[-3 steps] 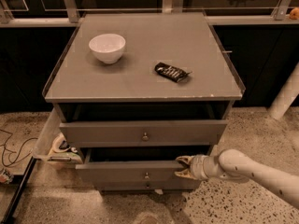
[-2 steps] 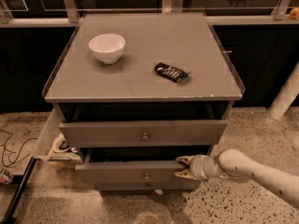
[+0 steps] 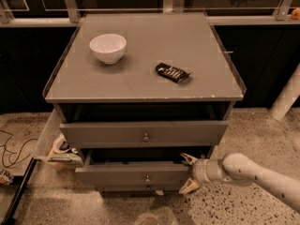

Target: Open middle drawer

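The middle drawer (image 3: 133, 175) sits in the front of the cabinet (image 3: 140, 86), just below the wider top drawer (image 3: 108, 134). It is pulled out partway, its flat front further out from the cabinet than the top drawer's front, with a dark gap showing behind it. Its small round knob (image 3: 147, 178) is at the middle of the front, directly under the top drawer's knob (image 3: 146, 137).

The gripper (image 3: 183, 173) is at the cabinet's lower right front, at the right end of the middle drawer's front, on an arm (image 3: 262, 175) that comes in from the cabinet's right. Its fingers (image 3: 189, 159) are spread apart, one above the front's top edge and one below its bottom edge, with the end of the front between them; whether they touch it cannot be told.

On the cabinet top a white bowl (image 3: 108, 48) stands towards the back left and a dark packet (image 3: 173, 72) lies near the middle right. A tray (image 3: 47, 137) holding small items hangs on the cabinet's left side.
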{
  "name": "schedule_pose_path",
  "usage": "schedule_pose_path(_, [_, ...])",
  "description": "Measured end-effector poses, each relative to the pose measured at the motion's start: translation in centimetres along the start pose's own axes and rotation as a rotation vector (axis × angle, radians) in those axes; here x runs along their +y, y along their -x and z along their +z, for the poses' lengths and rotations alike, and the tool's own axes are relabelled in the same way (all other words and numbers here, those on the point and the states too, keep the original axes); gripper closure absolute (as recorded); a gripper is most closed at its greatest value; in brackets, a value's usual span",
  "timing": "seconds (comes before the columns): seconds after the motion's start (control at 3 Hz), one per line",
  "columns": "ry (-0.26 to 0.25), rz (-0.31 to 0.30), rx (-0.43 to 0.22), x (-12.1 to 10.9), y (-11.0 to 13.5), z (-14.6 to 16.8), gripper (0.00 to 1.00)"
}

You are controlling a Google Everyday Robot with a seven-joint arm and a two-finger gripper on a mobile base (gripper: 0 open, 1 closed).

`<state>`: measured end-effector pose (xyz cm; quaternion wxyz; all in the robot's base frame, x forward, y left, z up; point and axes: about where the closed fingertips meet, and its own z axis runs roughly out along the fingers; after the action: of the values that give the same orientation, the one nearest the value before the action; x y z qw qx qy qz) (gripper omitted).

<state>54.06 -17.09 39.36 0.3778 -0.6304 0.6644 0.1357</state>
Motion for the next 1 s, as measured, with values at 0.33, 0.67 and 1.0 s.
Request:
schedule_pose_path(0.33, [0.013, 0.024, -0.017, 0.96, -0.45, -0.21, 0.37])
schedule_pose_path(0.67, [0.013, 0.024, -0.018, 0.89, -0.22, -0.4, 0.61])
schedule_pose_path(1.0, [0.021, 0.031, -0.025, 1.49, 0.03, -0.8, 0.85])
